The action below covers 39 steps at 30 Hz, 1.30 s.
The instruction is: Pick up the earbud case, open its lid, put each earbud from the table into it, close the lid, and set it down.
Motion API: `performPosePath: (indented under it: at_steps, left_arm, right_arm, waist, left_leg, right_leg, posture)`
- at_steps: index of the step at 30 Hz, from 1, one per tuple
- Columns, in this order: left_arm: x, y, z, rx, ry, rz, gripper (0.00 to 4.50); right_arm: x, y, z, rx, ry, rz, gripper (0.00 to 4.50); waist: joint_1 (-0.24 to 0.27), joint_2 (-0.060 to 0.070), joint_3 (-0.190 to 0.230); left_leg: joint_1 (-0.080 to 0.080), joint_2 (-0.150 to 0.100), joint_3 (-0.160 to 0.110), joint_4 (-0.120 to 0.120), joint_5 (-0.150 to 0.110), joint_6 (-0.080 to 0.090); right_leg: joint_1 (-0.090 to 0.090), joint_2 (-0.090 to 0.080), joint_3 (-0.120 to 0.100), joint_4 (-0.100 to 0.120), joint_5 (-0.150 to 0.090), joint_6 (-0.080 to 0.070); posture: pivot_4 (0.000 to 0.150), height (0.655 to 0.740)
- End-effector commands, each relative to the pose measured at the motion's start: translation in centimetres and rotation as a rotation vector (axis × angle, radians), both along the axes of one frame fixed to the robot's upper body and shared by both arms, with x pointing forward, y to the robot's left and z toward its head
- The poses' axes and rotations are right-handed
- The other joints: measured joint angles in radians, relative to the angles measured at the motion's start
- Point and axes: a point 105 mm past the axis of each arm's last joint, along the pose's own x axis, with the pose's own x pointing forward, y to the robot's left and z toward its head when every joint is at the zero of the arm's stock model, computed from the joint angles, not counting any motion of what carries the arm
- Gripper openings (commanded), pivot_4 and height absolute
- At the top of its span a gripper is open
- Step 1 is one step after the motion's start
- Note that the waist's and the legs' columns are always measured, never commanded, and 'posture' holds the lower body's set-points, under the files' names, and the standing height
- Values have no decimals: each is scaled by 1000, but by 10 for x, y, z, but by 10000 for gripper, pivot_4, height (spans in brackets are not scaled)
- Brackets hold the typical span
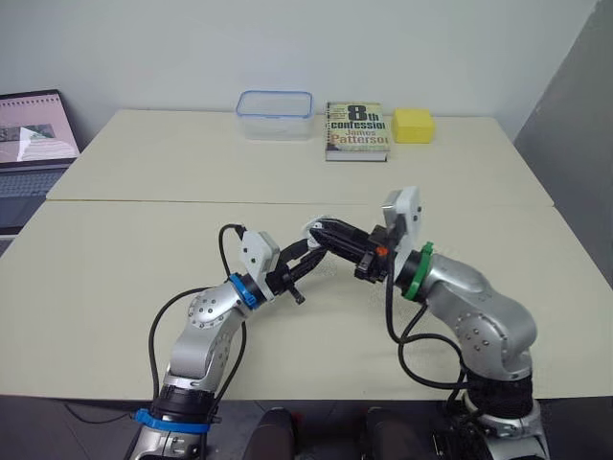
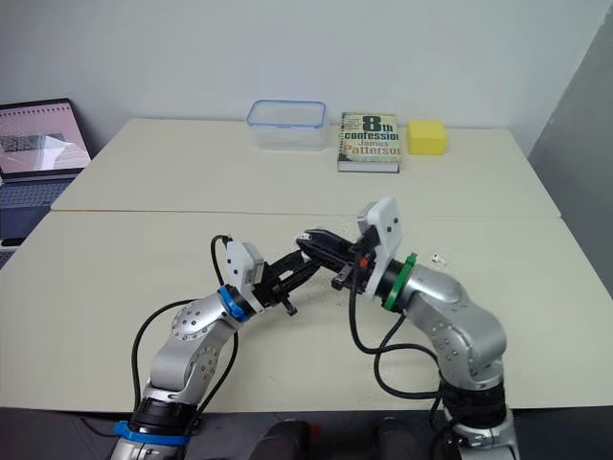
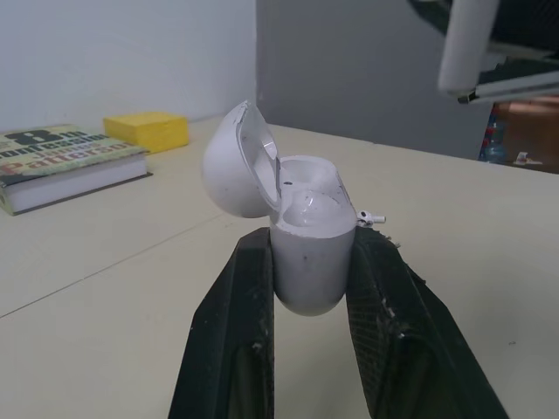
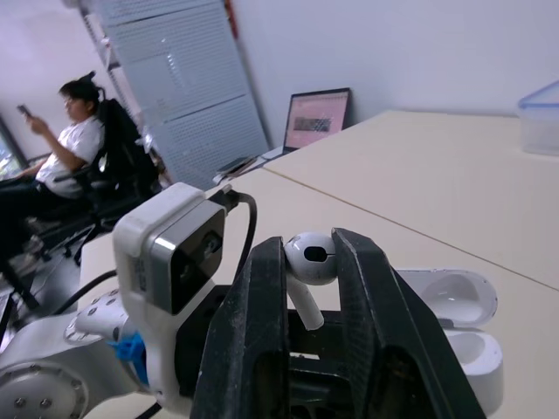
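My left claw [image 3: 312,249] is pinching the earbud case [image 3: 306,284] by its lower body, one finger on each side, holding it upright above the table [image 1: 115,287]. Its lid [image 3: 231,170] is swung back on the hinge, so I judge the pick-up and the opening done. What remains is the seating of both earbuds, the closing of the lid and the set-down.

Neither earbud looks to be in the case yet. Its wells seem empty from my left wrist, though I cannot be sure from the right one.

To the right of the case, my right claw [image 4: 310,247] is narrowed around the first earbud [image 4: 314,255]. The fingers press on the rounded head and the stem hangs down between them. This claw hovers close above the open case, not touching it as far as I can tell, so I take the step in hand to be lowering this earbud into its well.

Farther right, the second earbud [image 2: 439,258] lies on the table, apart from both claws, waiting its turn.
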Motion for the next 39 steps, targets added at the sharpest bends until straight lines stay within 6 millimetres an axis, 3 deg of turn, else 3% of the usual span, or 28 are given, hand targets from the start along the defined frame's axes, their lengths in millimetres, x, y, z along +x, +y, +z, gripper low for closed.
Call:
performPosePath:
  at_steps: [1,18,36,39]
  left_arm:
    - [-1,-1,15,-16,-69,-2,7503]
    - [0,-3,18,-26,-73,-11,7503]
    - [1,-6,21,-30,-78,-10,7503]
    - [1,-6,21,-29,-79,-10,7503]
  right_arm:
    - [4,0,9,33,-72,-67,3917]
    - [16,2,-18,0,-90,-174,3917]
    - [11,15,-37,-64,-89,-142,3917]
    - [12,14,-37,-65,-88,-150,13253]
  waist:
    - [0,0,0]
    - [-3,0,0]
    - [-3,0,0]
    - [-3,0,0]
  left_leg:
    - [0,0,0,0,0,0]
    - [0,0,0,0,0,0]
    - [0,0,0,0,0,0]
    - [0,0,0,0,0,0]
  right_leg:
    - [0,0,0,0,0,0]
    - [0,0,0,0,-2,4]
    - [0,0,0,-1,-2,4]
    - [0,0,0,-1,-2,4]
  posture:
    - [1500,7377]
    - [1500,7377]
    - [1500,7377]
    - [1500,7377]
